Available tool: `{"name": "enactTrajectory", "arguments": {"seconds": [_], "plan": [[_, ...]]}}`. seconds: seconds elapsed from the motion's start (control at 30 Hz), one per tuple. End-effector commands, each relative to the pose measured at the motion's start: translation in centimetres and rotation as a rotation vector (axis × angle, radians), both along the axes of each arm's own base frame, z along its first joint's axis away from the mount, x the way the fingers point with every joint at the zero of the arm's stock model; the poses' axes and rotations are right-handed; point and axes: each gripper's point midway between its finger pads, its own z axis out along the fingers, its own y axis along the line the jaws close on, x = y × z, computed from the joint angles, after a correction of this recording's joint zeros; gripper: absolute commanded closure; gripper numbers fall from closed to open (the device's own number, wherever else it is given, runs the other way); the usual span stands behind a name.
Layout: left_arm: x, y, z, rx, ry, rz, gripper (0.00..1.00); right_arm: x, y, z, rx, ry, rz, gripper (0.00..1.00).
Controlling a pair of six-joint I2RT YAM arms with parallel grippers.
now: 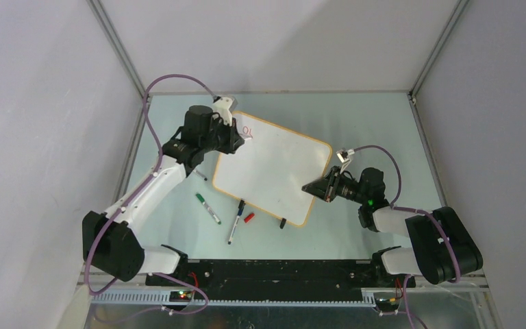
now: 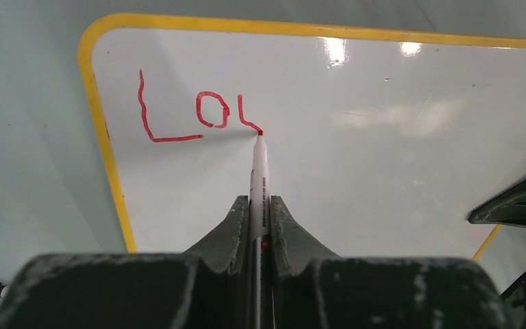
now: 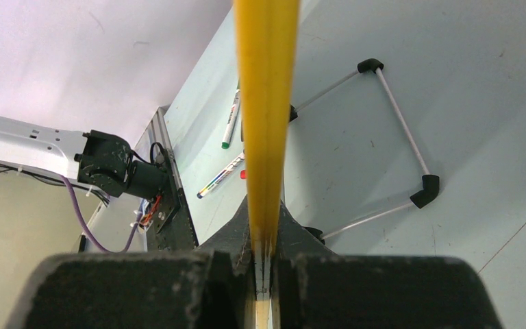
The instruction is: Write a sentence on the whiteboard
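**Mid-word at the far-left corner, board held by its edge**

My left tool (image 2: pixel 260 209) is pinching a slim white-barrelled marker (image 2: pixel 259 171) between its dark fingers. The marker's red tip touches the rectangular white whiteboard with the thin orange-yellow frame (image 2: pixel 383 171). The red handwritten sentence (image 2: pixel 192 113) reads "Lo" plus the first stroke of the next letter, in the board's far-left corner. My right tool (image 3: pixel 264 236) is pressed together on the board's near-right edge, with the frame squeezed between its fingers.

The whiteboard sits mid-way across the pale green counter (image 1: pixel 383 123), writing face up. Its long axis runs left to right, skewed so the right end comes nearer to me, and the letters follow that axis. From the right wrist view the gripped edge looks raised off the counter, though I cannot tell how steeply.

My main worry is that the right tool has only a thin strip of frame. A firm stroke could pivot or slide the board and bend the letter. Too light a stroke could make the tip skip and leave a gap. The marker could also twist in its narrow pinch, and a low left wrist could smear the ink. A green-capped marker (image 1: pixel 208 208), a dark-capped marker (image 1: pixel 235 223) and a small red cap (image 1: pixel 249 217) lie just off the board's near edge, where a shifted board could knock them.
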Motion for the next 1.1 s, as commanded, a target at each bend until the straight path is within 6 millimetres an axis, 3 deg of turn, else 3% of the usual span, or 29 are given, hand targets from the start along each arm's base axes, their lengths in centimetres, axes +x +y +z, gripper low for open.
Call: {"name": "enactTrajectory", "arguments": {"seconds": [0.0, 1.07], "plan": [[0.7, 0.1, 1.1, 0.023, -0.039, 0.005, 1.00, 0.7, -0.1, 1.4, -0.010, -0.121, -0.006, 0.94], [2.0, -1.5, 2.7, -0.090, -0.045, -0.017, 1.00, 0.7, -0.1, 1.3, -0.011, -0.119, -0.006, 0.94]]}}
